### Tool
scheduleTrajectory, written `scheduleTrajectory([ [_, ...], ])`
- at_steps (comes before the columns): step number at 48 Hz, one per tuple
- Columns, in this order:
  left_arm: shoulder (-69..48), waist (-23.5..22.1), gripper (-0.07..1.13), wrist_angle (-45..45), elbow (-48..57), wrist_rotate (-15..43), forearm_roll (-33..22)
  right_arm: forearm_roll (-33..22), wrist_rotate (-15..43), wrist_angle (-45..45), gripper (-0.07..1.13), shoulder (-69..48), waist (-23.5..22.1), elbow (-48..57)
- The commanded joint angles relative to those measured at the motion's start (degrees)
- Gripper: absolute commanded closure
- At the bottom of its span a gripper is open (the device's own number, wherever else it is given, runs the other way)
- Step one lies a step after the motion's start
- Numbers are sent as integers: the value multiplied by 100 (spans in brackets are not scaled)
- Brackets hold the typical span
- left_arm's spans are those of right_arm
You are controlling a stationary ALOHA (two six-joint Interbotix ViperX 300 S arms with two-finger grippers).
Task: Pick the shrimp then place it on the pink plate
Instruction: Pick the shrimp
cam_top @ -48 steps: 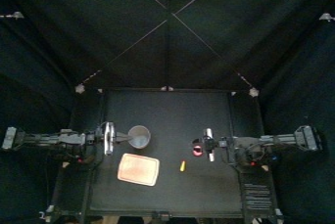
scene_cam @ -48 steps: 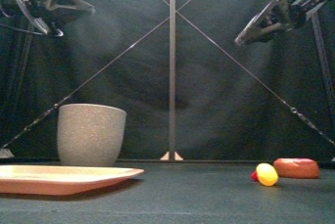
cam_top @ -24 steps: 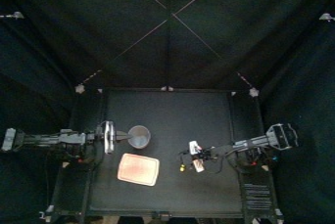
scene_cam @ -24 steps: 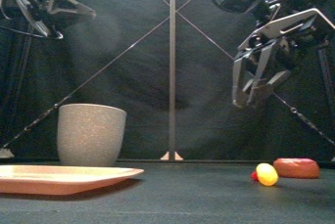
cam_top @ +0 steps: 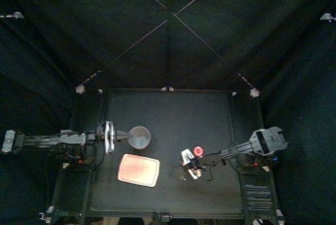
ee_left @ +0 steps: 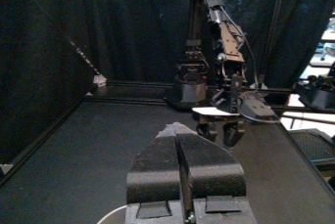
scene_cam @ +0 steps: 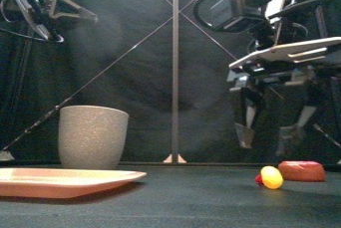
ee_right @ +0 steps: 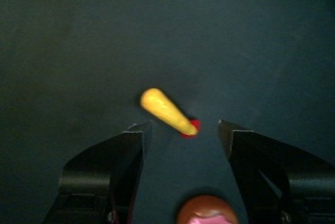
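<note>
Yellow, red-tailed, the shrimp (scene_cam: pixel 272 177) at three o'clock from the pink plate (scene_cam: pixel 67 181) is judged light and stiff; mid-body is best taken by the wide-open, empty right hand (scene_cam: pixel 266 144).

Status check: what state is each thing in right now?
shrimp: lying on the table, ungripped
right gripper: open, above the shrimp
left gripper: shut, raised at the left
pink tray: flat, empty
grey cup: upright
red toy: lying on the table
</note>
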Motion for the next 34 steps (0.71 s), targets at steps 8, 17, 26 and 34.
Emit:
scheduleTrajectory([
  [8, 26, 26, 95, -53, -70, 9, 70, 448, -167, -264, 15, 255, 132, -79],
  [17, 26, 26, 95, -53, -70, 0, 62, 272, -149, -299, 15, 334, 97, -62],
  [26, 18, 26, 95, -62, -35, 0, 70, 308, -149, -299, 17, 422, 62, -35],
  [34, 18, 26, 95, -62, -18, 0, 62, 431, -132, -264, 29, 422, 44, -26],
])
